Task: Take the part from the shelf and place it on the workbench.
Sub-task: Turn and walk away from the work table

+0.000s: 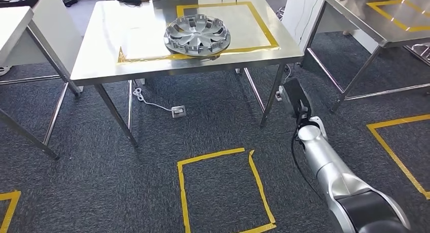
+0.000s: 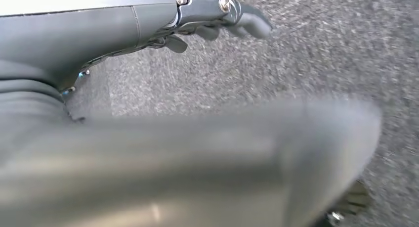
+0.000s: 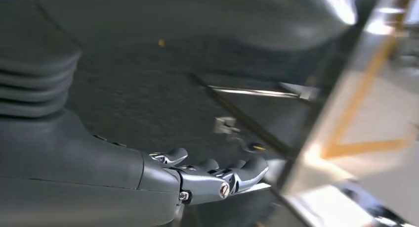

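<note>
From the head view, the wheel cover (image 1: 197,35) already lies on the steel workbench (image 1: 101,60), across the near side of the yellow tape rectangle (image 1: 263,25) and a little back from the front edge. The likely trouble is a knock: the right arm (image 1: 324,162) hangs just beside the bench's front right leg (image 1: 271,98), so a swing or a turn of the body could catch the leg and jolt the cover toward the edge. The right hand (image 1: 295,97) shows only as a dark shape there.

In the left wrist view, the left hand (image 2: 217,19) hangs over carpet, fingers (image 2: 249,23) loosely curled, a little apart, holding and touching nothing.

In the right wrist view, the right hand's fingers (image 3: 247,168) are likewise slightly curled and empty, near the bench leg.
</note>
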Tool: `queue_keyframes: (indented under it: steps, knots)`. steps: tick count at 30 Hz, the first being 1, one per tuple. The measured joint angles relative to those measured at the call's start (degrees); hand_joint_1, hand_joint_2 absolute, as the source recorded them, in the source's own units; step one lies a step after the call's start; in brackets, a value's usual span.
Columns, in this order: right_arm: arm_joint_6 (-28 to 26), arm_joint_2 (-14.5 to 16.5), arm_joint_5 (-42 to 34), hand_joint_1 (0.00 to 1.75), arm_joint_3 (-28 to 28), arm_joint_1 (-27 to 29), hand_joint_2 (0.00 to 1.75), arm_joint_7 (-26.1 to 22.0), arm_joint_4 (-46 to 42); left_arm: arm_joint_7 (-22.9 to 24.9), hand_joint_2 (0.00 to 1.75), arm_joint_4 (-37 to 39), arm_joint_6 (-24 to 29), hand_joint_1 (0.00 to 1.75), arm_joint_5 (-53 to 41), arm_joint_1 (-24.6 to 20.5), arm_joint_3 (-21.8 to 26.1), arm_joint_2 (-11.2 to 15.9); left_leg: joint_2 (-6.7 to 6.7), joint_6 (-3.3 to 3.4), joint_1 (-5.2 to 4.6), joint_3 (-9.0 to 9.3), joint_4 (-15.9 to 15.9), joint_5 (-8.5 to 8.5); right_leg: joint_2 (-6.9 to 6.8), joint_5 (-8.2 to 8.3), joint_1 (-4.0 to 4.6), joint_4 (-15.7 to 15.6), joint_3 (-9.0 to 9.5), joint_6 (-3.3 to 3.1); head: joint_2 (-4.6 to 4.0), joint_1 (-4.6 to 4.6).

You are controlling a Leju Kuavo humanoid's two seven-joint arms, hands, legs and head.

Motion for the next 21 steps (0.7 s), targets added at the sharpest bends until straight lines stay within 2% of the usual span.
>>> queue_keyframes:
  steps: [1, 2, 4, 5, 6, 7, 10, 11, 12, 15, 18, 21]
  knots:
    - [0.0, -0.13, -0.66, 0.0, -0.59, 1.88, 1.75, 1.41, 0.89, 0.27, 1.75, 0.01, -0.05, 0.0, -0.32, 0.06, 0.0, 0.02, 0.07, 0.52, 0.07, -0.22, -0.09, 0.42, 0.11, -1.15, -0.1, 1.28, -0.54, 0.32, 0.0, 0.03]
    - [0.0, -0.25, -1.37, 0.0, -1.26, 4.03, 1.75, 2.75, 1.77, 0.56, 1.75, 0.01, -0.12, 0.0, -0.63, 0.1, 0.0, 0.05, 0.09, 0.9, 0.12, -0.56, -0.16, 0.86, 0.27, -3.16, -0.17, 3.93, -1.63, 0.58, 0.0, 0.08]
    - [0.16, -0.36, -2.69, 0.0, -2.86, 8.93, 1.75, 5.49, 3.58, 1.26, 1.75, 0.02, -0.3, 0.0, -1.22, 0.26, 0.0, 0.13, -0.14, 1.24, -0.01, -1.43, -0.09, 1.59, 0.58, -7.98, -0.23, 11.78, -4.58, 0.87, 0.0, 0.19]
    - [0.42, -0.32, -3.32, 0.0, -3.72, 11.47, 1.75, 6.83, 4.45, 1.56, 1.75, 0.03, -0.38, 0.0, -1.38, 0.46, 0.0, 0.13, -0.29, 1.26, -0.1, -1.87, -0.03, 1.87, 0.69, -9.47, -0.22, 14.9, -5.54, 0.89, 0.0, 0.23]
    - [0.76, -0.21, -3.89, 0.0, -4.57, 13.82, 1.75, 7.94, 5.25, 1.83, 1.75, 0.04, -0.44, 0.0, -1.45, 0.69, 0.0, 0.13, -0.44, 1.22, -0.2, -2.22, 0.05, 2.05, 0.76, -9.9, -0.22, 16.08, -5.51, 0.79, 0.0, 0.27]
    - [1.11, -0.07, -4.37, 0.0, -5.36, 15.79, 1.75, 8.82, 5.9, 2.02, 1.75, 0.06, -0.48, 0.0, -1.46, 0.92, 0.0, 0.13, -0.51, 1.15, -0.3, -2.45, 0.13, 2.15, 0.79, -9.28, -0.2, 14.92, -4.3, 0.59, 0.0, 0.33]
    - [1.58, 0.24, -5.05, 0.0, -7.29, 18.91, 1.75, 9.99, 7.18, 2.27, 1.75, 0.11, -0.52, 0.0, -1.5, 1.05, 0.0, 0.14, -0.11, 0.85, -0.64, -2.71, 0.29, 2.21, 0.72, -5.85, 0.13, 4.13, 2.55, -0.41, 0.0, 0.4]
    - [1.67, 0.28, -5.08, 0.0, -7.81, 19.34, 1.75, 10.18, 7.5, 2.29, 1.75, 0.11, -0.53, 0.0, -1.52, 0.95, 0.0, 0.15, 0.11, 0.63, -0.77, -2.78, 0.3, 2.21, 0.69, -5.38, 0.31, 1.69, 3.9, -0.69, 0.0, 0.39]
    - [1.76, 0.32, -5.08, 0.0, -8.23, 19.74, 1.75, 10.5, 7.77, 2.29, 1.75, 0.1, -0.54, 0.0, -1.55, 0.86, 0.0, 0.19, 0.3, 0.55, -0.95, -2.84, 0.33, 2.1, 0.69, -5.3, 0.39, 0.47, 4.5, -0.79, 0.0, 0.37]
    - [2.69, 0.53, -5.42, 0.0, -9.22, 21.12, 1.75, 13.36, 8.4, 2.59, 1.75, 0.05, -0.55, 0.0, -1.37, 0.88, -0.03, 0.34, 0.56, 0.58, -1.13, -2.78, 0.2, 2.04, 0.83, -5.11, 0.42, 0.12, 4.59, -0.8, 0.0, 0.35]
    - [3.96, 1.46, -6.35, 0.0, -10.03, 23.31, 1.75, 16.22, 8.59, 2.86, 1.75, -0.54, -0.97, 0.0, 1.08, 1.55, -0.75, 0.56, 0.54, 0.11, -0.97, -2.65, -0.22, 2.31, 0.81, -5.14, 0.6, 0.14, 4.55, -1.19, 0.0, 0.37]
    - [4.71, 2.77, -7.39, 0.0, -10.43, 25.6, 1.75, 16.42, 8.57, 2.49, 1.75, -1.49, -2.01, 0.0, 5.58, 2.63, -2.4, 1.15, 0.52, -0.31, -0.93, -2.61, -0.53, 2.5, 0.8, -5.1, 0.64, 0.15, 4.45, -1.52, 0.0, 0.35]
